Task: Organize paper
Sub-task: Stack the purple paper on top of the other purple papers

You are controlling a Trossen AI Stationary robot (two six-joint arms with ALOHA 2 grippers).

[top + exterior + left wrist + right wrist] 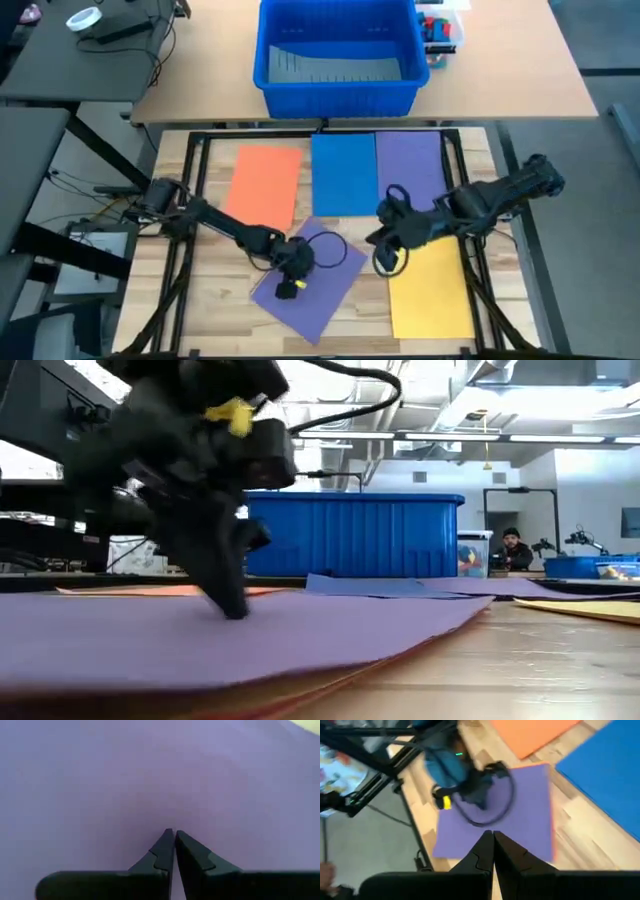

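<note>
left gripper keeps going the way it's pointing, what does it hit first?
The tilted purple sheet. The left gripper points down at it with fingers shut, and the low view shows its tip apparently already on the paper, though contact is hard to confirm.

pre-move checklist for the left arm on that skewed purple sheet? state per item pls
1. Left gripper down on the skewed purple sheet: ok, tips meet the sheet in the low view.
2. Left fingers shut: ok.
3. Sheet squared with the row: not ok, it lies tilted.
4. Nothing under the sheet: not ok, an orange edge shows beneath it in the low view.
5. Right gripper clear of the sheet: ok, it is beside the yellow sheet, shut.
6. Orange sheet, blue sheet flat: ok.
</note>
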